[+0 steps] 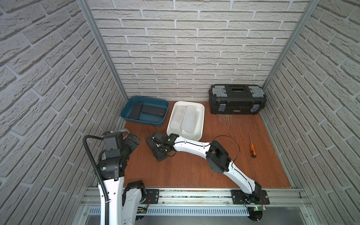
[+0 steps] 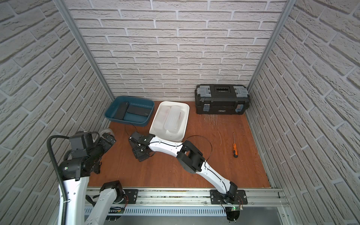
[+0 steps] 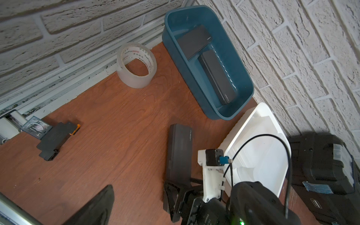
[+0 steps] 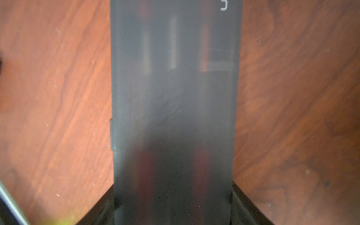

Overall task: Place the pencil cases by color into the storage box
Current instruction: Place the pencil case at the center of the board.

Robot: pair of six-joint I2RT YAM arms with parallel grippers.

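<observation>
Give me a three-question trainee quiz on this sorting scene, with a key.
1. How many black pencil cases lie in the blue bin?
2. True or false: the screwdriver lies in the white bin.
3. Which end effector is at the loose black case: A left, B right?
Key: 1 two; 2 false, the screwdriver lies on the table, outside the white bin; 3 B, the right end effector.

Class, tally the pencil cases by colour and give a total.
Black pencil cases: 3, two in the blue bin, one on the table
Frosted white pencil cases: 2, both in the white bin
Total: 5
</observation>
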